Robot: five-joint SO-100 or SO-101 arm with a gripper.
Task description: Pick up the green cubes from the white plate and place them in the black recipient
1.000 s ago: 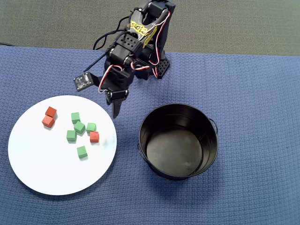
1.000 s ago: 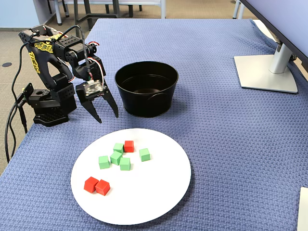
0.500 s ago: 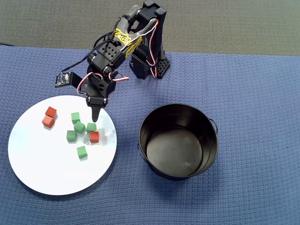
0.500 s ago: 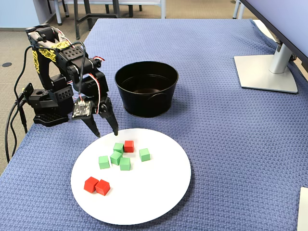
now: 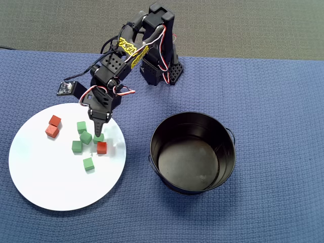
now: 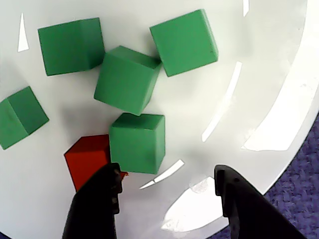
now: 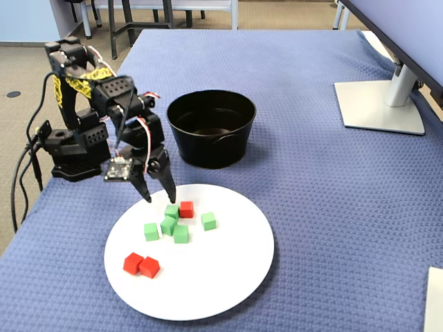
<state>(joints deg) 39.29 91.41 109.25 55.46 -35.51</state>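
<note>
Several green cubes [image 5: 85,137] lie bunched on the white plate [image 5: 55,182], with three red cubes, one [image 5: 102,147] touching the bunch. My gripper [image 5: 96,132] hangs open, low over the plate's inner edge. In the wrist view the gripper [image 6: 167,174] holds nothing. The nearest green cube [image 6: 137,142] lies just ahead of the left finger [image 6: 97,204], with a red cube [image 6: 89,159] partly behind that finger. In the fixed view the gripper [image 7: 159,200] tips stand just behind a green cube [image 7: 172,211]. The black recipient [image 5: 190,164] stands empty, right of the plate.
The arm's base [image 7: 69,149] sits at the blue cloth's edge, behind the plate [image 7: 208,277]. Two red cubes [image 7: 141,265] lie apart near the plate's front left. A monitor stand [image 7: 379,107] is at the far right. The recipient [image 7: 211,128] is beside the arm.
The gripper swung from the cloth beside the recipient over onto the plate and came down toward the cube bunch, staying open. No cube has moved.
</note>
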